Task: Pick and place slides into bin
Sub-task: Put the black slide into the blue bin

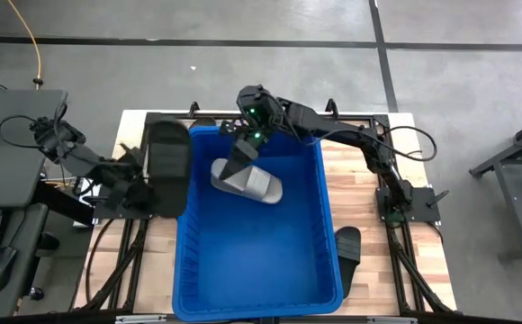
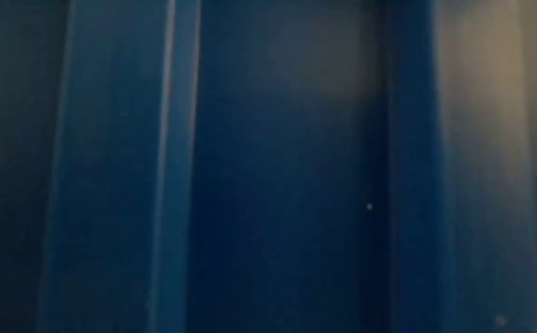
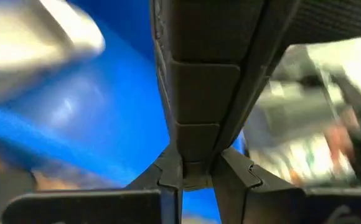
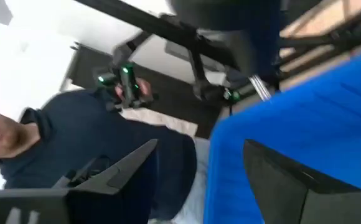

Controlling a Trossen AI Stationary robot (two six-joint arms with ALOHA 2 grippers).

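Note:
The blue bin (image 1: 256,261) stands in the middle of the table and fills the low view (image 2: 278,166). A grey slide (image 1: 247,183) lies on the bin's floor near its far end. My right gripper (image 1: 240,160) is open and empty high above that slide's far-left end; its wrist view shows nothing between the fingers (image 4: 199,180). My left gripper (image 1: 144,192) is shut on a black slide (image 1: 167,166) beside the bin's left rim. Another black slide (image 1: 346,245) lies on the table to the right of the bin. My left gripper pinches the black slide between its two fingers at its left edge (image 3: 195,155), toward the slide's near end. The fingers come level from the table's left. The slide stretches away toward the far edge, its right side over the bin's left rim (image 1: 185,184).
The bin takes up most of the wooden table (image 1: 423,270). Black frame rails run along the table's edges. A desk with a keyboard and a mouse (image 1: 0,261) stands to the left. A person in a dark top (image 4: 75,137) shows beyond the table in the right wrist view.

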